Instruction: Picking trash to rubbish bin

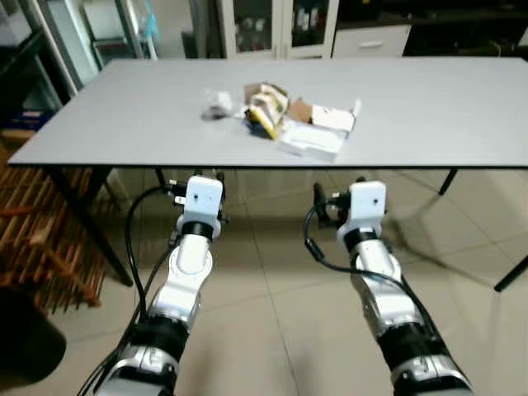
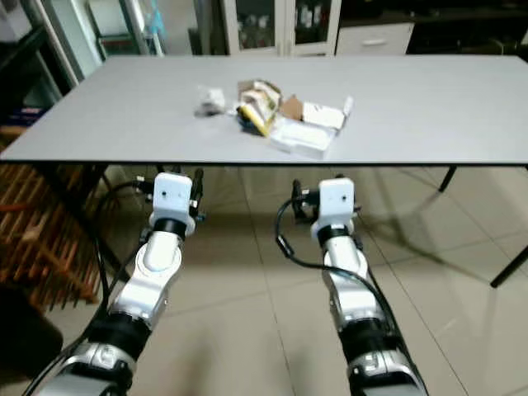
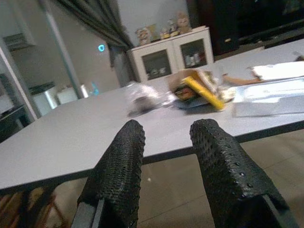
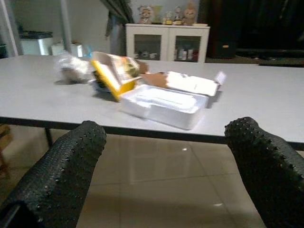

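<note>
Trash lies on the grey table (image 1: 124, 124) near its middle. There is a crumpled clear wrapper (image 1: 219, 103), a torn yellow and brown carton (image 1: 266, 109) and an open white foam box (image 1: 318, 134). Both my grippers hang in front of the table's near edge, above its top. My left gripper (image 3: 168, 130) is open with a narrow gap and holds nothing; it points at the wrapper (image 3: 142, 95). My right gripper (image 4: 166, 130) is wide open and empty, facing the foam box (image 4: 164, 104).
A dark round container (image 1: 25, 342) stands on the tiled floor at my lower left, beside a wooden slatted rack (image 1: 41, 239). Black table legs (image 1: 95, 235) slant down on both sides. A white glass-door cabinet (image 1: 276, 25) stands behind the table.
</note>
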Robot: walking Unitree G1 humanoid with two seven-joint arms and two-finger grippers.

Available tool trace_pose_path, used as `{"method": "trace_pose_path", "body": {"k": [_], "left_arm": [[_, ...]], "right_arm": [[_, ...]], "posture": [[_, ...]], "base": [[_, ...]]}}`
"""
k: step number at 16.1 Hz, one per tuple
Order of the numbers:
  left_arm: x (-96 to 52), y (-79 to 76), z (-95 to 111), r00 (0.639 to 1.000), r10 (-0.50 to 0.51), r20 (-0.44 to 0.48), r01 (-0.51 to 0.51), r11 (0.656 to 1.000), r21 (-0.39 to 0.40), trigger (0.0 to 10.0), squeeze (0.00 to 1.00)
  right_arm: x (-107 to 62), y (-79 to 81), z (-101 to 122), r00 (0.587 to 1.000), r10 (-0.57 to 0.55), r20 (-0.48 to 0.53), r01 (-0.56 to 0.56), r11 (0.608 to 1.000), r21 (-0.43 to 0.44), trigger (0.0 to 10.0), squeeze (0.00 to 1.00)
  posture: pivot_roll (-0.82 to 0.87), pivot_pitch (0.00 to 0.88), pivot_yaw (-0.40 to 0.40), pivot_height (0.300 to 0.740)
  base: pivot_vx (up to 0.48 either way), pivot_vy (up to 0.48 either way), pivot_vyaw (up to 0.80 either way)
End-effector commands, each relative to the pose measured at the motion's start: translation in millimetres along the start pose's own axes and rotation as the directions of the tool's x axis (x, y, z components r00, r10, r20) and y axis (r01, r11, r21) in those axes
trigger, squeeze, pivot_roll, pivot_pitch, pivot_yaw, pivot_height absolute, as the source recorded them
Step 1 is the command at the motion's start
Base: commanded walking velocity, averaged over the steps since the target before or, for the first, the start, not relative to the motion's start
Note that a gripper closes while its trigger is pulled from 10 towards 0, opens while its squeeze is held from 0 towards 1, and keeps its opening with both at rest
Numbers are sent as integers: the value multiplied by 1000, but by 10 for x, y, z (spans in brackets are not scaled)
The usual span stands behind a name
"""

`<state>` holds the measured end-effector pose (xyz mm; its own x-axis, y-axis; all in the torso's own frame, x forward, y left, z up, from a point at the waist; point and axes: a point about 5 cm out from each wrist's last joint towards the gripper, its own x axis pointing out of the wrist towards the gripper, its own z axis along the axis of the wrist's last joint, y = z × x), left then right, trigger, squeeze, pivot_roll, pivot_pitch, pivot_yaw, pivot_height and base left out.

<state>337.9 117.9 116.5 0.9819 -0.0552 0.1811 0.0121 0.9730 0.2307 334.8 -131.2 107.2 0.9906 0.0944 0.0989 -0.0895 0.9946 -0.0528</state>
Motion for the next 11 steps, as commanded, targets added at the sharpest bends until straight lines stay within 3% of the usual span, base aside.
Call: {"method": "trace_pose_path", "body": {"k": [1,11], "left_arm": [[12,-80,36,1000,-22,7,22,1000,0,10000,0],[11,-76,31,1000,-23,0,23,1000,6,10000,0]], "right_arm": [[-1,-73,-1,1000,-22,-7,22,1000,-1,10000,0],[-9,-75,-13,1000,-25,-16,25,1000,0,10000,0]], "posture": [[-18,0,36,740],[-10,23,32,740]], "base": [[326,0,0],[328,0,0]]}}
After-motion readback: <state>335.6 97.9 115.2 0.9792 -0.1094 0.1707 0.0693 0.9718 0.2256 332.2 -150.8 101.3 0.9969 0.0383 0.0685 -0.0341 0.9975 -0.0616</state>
